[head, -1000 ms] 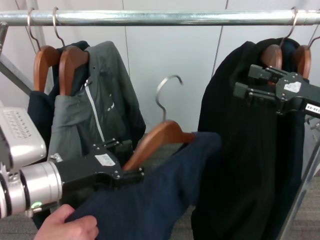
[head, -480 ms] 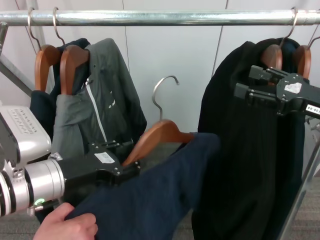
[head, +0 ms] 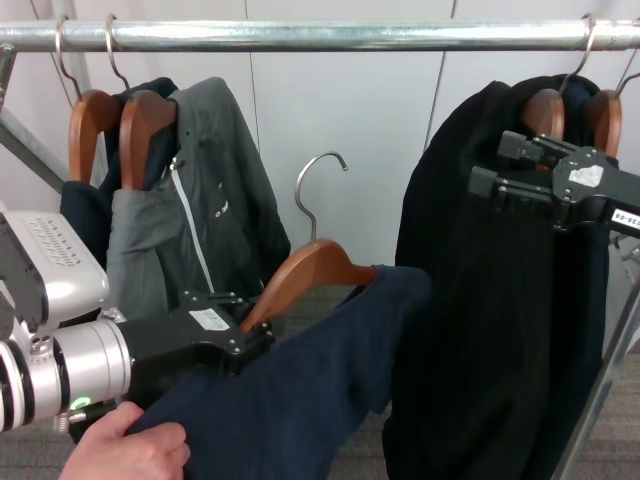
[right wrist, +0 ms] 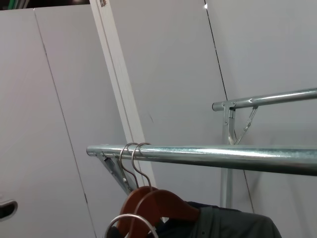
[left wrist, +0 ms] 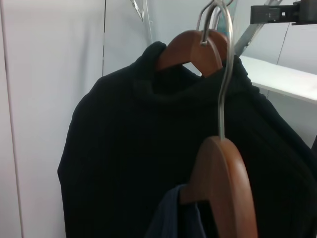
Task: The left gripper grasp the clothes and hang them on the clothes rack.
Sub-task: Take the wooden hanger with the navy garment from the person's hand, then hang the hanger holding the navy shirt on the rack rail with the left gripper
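— How's the light?
— Bright, even and soft indoors; the pale wall panels [head: 340,130] carry barely any shadow.
— Glare?
— Highlights streak along the clothes rack [head: 330,36] and gleam on the silver wrist.
— Anything lost?
— The black coat [head: 480,300] swallows its folds in darkness.
— Focus?
— In the left wrist view, the nearest wooden hanger [left wrist: 225,191] looks soft.

- A grey and black zip jacket [head: 200,210] hangs on a wooden hanger [head: 140,125] at the left.
- A large black coat [head: 480,290] hangs at the right.
- White wall panels [head: 340,130] stand behind.
- A person's hand [head: 125,450] shows at the lower edge.
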### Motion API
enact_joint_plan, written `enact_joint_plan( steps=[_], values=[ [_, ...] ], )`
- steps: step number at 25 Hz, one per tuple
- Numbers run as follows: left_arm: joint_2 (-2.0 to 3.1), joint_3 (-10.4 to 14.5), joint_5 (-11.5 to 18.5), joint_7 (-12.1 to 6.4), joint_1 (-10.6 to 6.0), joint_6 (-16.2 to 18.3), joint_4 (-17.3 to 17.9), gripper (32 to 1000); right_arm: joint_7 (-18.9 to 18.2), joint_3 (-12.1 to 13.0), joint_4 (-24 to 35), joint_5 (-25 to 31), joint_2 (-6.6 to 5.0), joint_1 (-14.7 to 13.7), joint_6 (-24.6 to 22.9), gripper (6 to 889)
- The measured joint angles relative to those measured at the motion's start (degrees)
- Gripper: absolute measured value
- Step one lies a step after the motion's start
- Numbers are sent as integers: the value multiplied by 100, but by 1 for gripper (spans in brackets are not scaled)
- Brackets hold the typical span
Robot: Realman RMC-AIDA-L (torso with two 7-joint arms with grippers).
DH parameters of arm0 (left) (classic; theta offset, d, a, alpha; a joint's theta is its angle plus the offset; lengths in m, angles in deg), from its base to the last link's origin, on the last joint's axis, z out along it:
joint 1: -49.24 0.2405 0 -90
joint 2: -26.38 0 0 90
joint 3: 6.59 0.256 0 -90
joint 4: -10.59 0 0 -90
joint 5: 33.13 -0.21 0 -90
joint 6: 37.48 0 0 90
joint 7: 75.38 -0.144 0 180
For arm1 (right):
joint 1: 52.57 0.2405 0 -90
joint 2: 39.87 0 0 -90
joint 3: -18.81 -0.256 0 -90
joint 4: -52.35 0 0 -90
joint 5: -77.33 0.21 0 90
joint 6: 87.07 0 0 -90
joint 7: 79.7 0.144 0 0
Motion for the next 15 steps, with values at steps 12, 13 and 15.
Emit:
enact_joint_plan(
  steps=[12, 13, 15],
  values=[
    [-7, 13, -11, 13, -18, 8, 3, 199, 3, 0, 0, 0, 0, 0, 1, 848],
    [-7, 8, -11, 14, -18, 8, 3, 190, 5, 0, 0, 0, 0, 0, 1, 848],
    [-7, 1, -11, 15, -17, 8, 6, 173, 7, 0, 0, 0, 0, 0, 1, 848]
  ],
)
